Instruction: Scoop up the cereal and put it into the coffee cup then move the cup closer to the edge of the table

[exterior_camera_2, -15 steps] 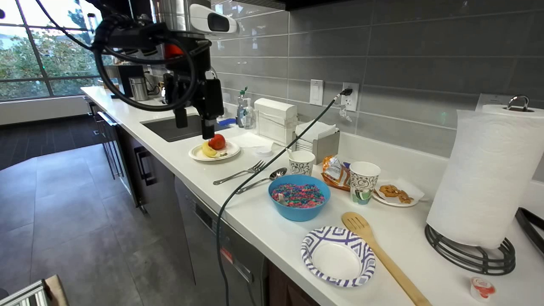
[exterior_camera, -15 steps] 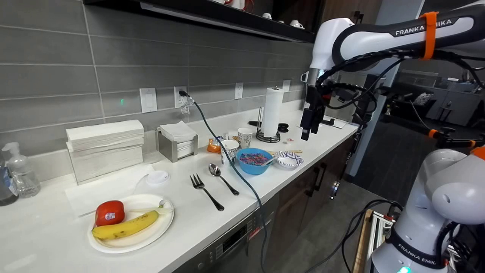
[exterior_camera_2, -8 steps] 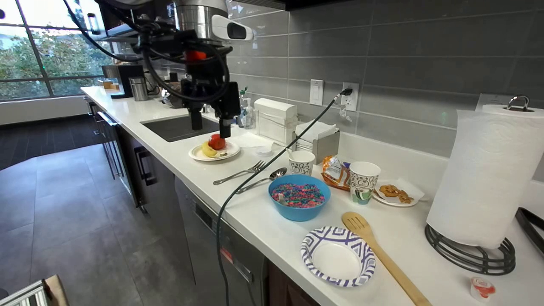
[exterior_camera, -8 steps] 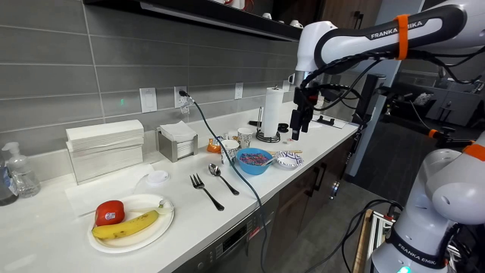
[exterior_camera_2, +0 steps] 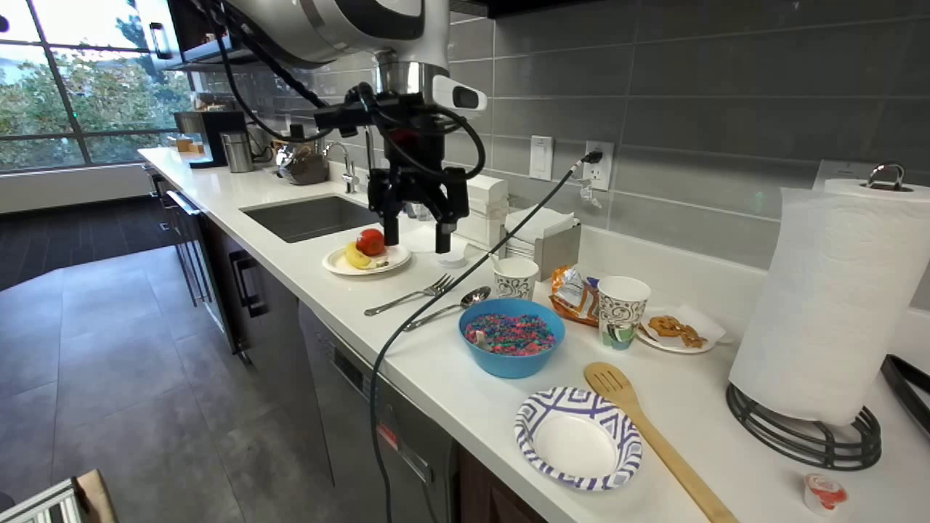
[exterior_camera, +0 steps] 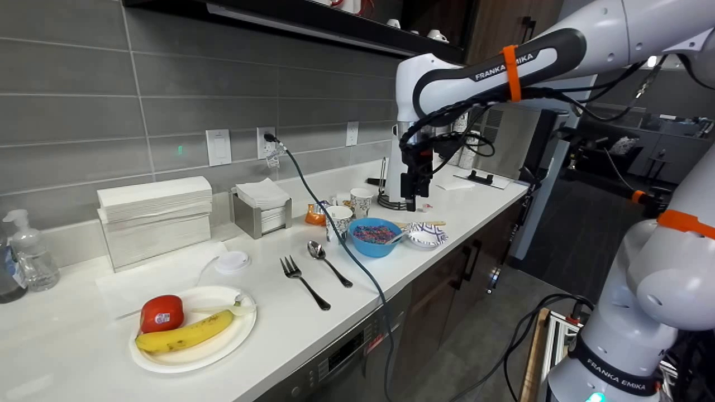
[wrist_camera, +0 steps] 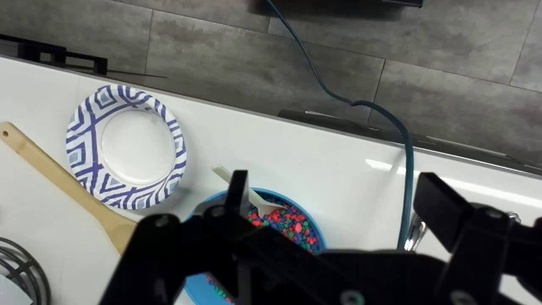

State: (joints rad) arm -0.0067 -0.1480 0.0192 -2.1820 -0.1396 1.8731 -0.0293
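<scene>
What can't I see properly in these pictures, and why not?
Wrist view: much of the cereal, covered by the gripper.
Both exterior views: the bottoms inside the patterned cups, hidden by their walls.
In an exterior view: the markings on the white sticker on the red fruit, too small.

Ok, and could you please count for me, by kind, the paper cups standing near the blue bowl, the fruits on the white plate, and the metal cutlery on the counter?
Paper cups: 2
Apple: 1
Banana: 1
Metal fork: 1
Metal spoon: 1
Total: 6
</scene>
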